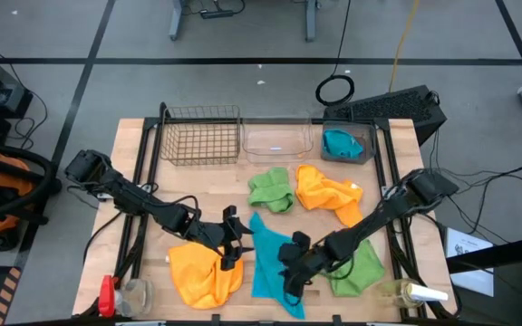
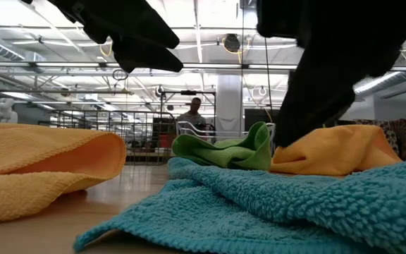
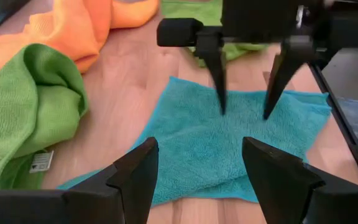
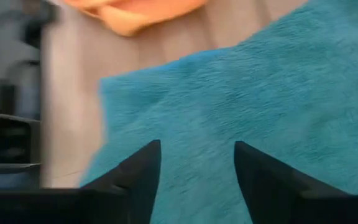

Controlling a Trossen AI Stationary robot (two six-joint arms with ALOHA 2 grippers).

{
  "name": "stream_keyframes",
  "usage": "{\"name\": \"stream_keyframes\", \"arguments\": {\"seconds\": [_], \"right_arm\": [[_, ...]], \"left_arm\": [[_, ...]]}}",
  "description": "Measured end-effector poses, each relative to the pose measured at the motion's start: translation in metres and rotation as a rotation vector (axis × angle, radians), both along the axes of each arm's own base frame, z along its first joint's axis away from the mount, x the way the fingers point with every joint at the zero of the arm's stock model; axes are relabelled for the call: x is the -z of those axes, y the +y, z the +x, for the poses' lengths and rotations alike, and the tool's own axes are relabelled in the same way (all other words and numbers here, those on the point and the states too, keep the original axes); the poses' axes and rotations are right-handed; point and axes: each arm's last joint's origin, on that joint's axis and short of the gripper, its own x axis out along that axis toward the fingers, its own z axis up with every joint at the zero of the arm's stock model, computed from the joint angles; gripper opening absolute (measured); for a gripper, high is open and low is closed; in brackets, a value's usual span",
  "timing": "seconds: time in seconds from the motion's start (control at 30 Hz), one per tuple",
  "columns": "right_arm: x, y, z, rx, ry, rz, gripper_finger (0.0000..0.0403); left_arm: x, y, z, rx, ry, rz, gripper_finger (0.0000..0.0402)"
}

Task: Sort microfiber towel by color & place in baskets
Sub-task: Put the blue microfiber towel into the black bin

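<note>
A teal towel (image 1: 268, 263) lies spread on the table near the front middle. My right gripper (image 3: 244, 114) stands open over its middle, fingers pointing down. My left gripper (image 3: 194, 174) is open at the towel's left side, next to an orange towel (image 1: 205, 273), and holds nothing. A green towel (image 1: 272, 188) and another orange towel (image 1: 329, 195) lie mid-table, and a second green towel (image 1: 359, 267) lies at the front right. Along the far edge stand the wire-mesh basket (image 1: 202, 136), the clear tub (image 1: 277, 142) and the dark grey tub (image 1: 367, 136), which holds a teal towel (image 1: 341, 143). My right gripper's open fingertips (image 3: 222, 111) stand a little above the teal towel's middle (image 3: 244, 134), coming slanting down from the table's right.
A pale bottle (image 1: 417, 292) lies at the front right corner. A red object (image 1: 108, 296) and a clear cup (image 1: 137, 292) sit at the front left. A black box (image 1: 392, 104) lies beyond the far right corner. A person (image 2: 192, 113) shows far behind the table.
</note>
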Motion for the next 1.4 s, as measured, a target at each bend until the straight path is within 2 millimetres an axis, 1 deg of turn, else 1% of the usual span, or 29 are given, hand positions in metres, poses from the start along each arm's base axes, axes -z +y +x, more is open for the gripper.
{"name": "stream_keyframes", "arguments": {"seconds": [0.1, 0.17, 0.27, 0.33, 0.43, 0.53, 0.77, 0.83, 0.93, 1.0, 1.07, 1.17, 1.23, 1.4], "right_arm": [[0.004, 0.005, 0.012, 0.027, 0.063, -0.113, 0.0225], [0.007, 0.007, 0.019, 0.036, 0.108, -0.153, 0.0232], [0.016, 0.007, 0.026, 0.044, 0.162, -0.182, 0.0229], [0.025, 0.004, 0.028, 0.057, 0.194, -0.187, 0.0218], [0.031, 0.0, 0.031, 0.074, 0.221, -0.173, 0.0192], [0.032, -0.001, 0.032, 0.075, 0.228, -0.166, 0.0152], [0.028, -0.001, 0.03, 0.065, 0.231, -0.147, 0.0021], [0.028, 0.0, 0.031, 0.054, 0.229, -0.146, 0.001], [0.024, -0.001, 0.029, 0.034, 0.242, -0.126, 0.0014], [0.016, -0.002, 0.026, 0.012, 0.246, -0.122, 0.0011], [0.001, -0.004, 0.022, -0.01, 0.23, -0.111, 0.0005], [-0.035, -0.009, 0.012, -0.019, 0.18, -0.105, 0.0004], [-0.056, -0.015, 0.003, -0.003, 0.153, -0.132, 0.0003], [-0.111, -0.036, -0.028, 0.063, 0.073, -0.21, 0.0002]], "left_arm": [[0.0, 0.0, 0.0, 0.0, 0.002, 0.002, 0.0238], [0.0, 0.0, 0.0, -0.001, 0.002, 0.003, 0.0238], [0.0, 0.0, 0.0, -0.011, -0.001, 0.01, 0.0238], [0.0, 0.0, 0.0, -0.019, -0.004, 0.019, 0.0238], [0.0, 0.001, 0.0, -0.023, -0.005, 0.022, 0.0238], [0.0, 0.001, 0.0, -0.024, -0.005, 0.021, 0.0238], [0.0, 0.001, 0.0, -0.03, -0.006, 0.019, 0.0238], [0.0, 0.001, 0.0, -0.034, -0.008, 0.021, 0.0238], [0.0, 0.001, 0.0, -0.042, -0.011, 0.027, 0.0238], [0.0, 0.001, 0.0, -0.044, -0.012, 0.028, 0.0238], [0.0, 0.001, 0.0, -0.043, -0.012, 0.031, 0.0238], [-0.001, 0.001, 0.0, -0.033, -0.017, 0.047, 0.0238], [-0.001, 0.001, 0.0, -0.032, -0.02, 0.047, 0.0238], [-0.001, 0.001, 0.001, -0.031, -0.024, 0.046, 0.0238]]}}
